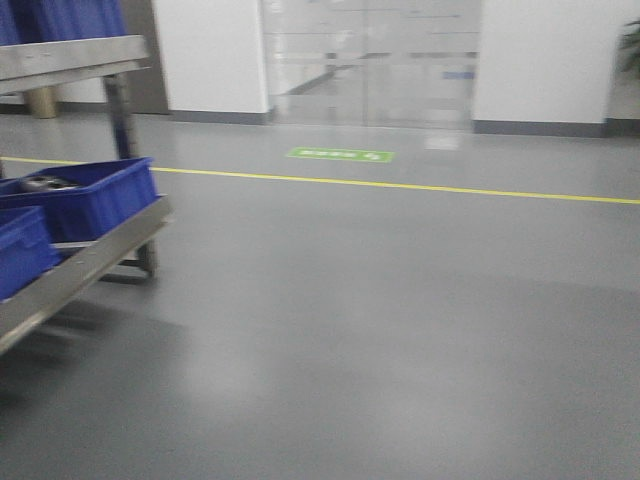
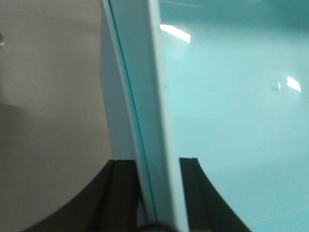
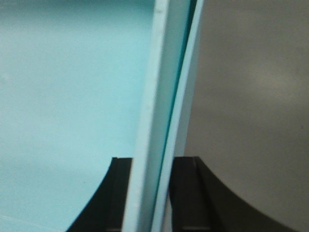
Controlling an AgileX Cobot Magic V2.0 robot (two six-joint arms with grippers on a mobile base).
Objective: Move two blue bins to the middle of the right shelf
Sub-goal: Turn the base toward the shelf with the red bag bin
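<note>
Astride opposite walls of the pale-blue bins, left and right jaws, tight.

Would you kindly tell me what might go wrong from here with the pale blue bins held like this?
The left gripper and right gripper each hold the two nested pale blue bins by both bins' thin walls together between their jaws; a jolt might make them slip or tilt. The steel rack with dark blue bins stands close on the left, so a turn might clip it.
</note>
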